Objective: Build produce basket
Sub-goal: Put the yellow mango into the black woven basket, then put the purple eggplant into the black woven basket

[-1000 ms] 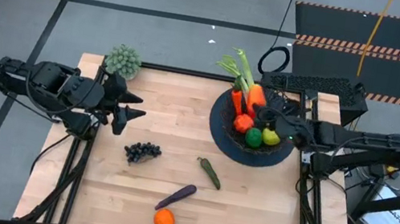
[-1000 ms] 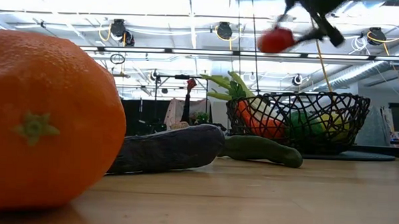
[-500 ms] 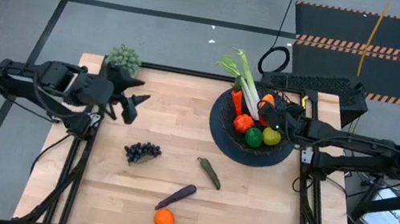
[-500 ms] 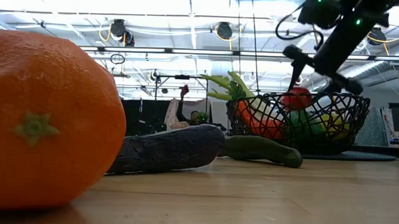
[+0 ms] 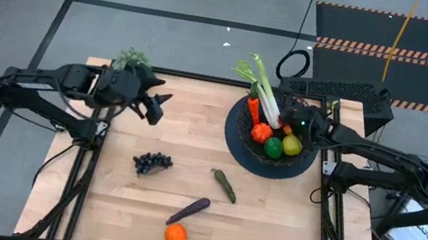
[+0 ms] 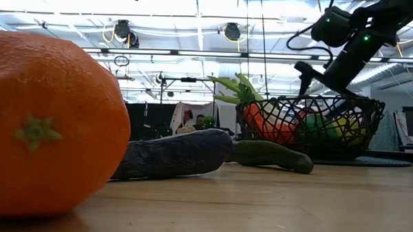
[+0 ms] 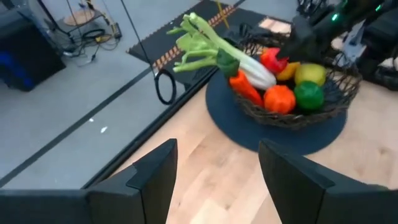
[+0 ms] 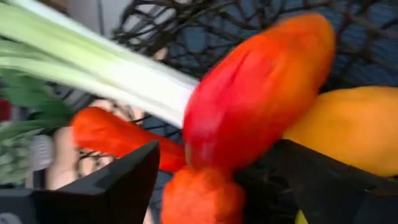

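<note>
The basket [image 5: 241,125] stands at the table's far right on a dark round mat, holding a leek [image 5: 262,83], carrot, tomato [image 5: 261,132], lime [image 5: 273,147], lemon [image 5: 292,144] and a red-yellow pepper [image 8: 255,99]. My right gripper [image 8: 217,155] hangs open over the basket, its fingers on either side of the pepper, which leans on the leek. My left gripper [image 5: 155,108] is open above the table's far left, holding nothing. Grapes [image 5: 153,162], a pickle [image 5: 224,184], an eggplant [image 5: 188,211] and an orange [image 5: 175,235] lie on the table.
A pale bushy clump [image 5: 131,60] sits at the far left corner behind my left arm. The bare wood between the grapes and the basket is free. A black stand [image 5: 340,93] is just beyond the table's far right corner.
My right gripper has come down toward the basket with the red-yellow pepper, opened and let go; the pepper now lies in the basket against the leek. My left gripper has swung toward the table's right and far edge and turned toward the basket.
</note>
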`<act>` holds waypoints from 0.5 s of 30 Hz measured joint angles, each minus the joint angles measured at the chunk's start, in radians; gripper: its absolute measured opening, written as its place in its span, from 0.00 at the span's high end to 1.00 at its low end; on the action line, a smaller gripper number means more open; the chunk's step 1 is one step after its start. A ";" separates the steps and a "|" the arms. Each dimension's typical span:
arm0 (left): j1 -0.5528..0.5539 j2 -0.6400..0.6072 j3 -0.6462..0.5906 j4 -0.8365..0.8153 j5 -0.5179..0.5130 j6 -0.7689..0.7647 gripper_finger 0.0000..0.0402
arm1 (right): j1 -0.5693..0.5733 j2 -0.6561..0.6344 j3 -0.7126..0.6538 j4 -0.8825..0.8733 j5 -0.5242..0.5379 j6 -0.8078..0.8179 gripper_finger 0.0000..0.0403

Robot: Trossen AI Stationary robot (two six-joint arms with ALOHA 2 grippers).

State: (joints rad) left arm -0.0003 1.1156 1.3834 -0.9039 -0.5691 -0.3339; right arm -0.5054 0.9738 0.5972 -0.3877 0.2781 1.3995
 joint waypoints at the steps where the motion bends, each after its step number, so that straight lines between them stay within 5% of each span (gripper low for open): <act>1: 0.006 0.008 0.000 0.008 0.005 0.011 0.44 | -0.001 -0.010 0.000 0.009 -0.011 -0.005 0.19; 10: 0.036 0.013 -0.001 -0.001 0.209 0.013 0.44 | 0.008 -0.152 0.000 0.083 -0.018 -0.028 0.18; 15: 0.036 0.012 -0.001 -0.088 0.343 -0.045 0.44 | 0.086 -0.216 0.000 0.409 -0.008 -0.186 0.18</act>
State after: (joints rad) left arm 0.0360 1.1275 1.3827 -0.9918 -0.2258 -0.3791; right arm -0.4198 0.7574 0.5972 0.0210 0.2700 1.2137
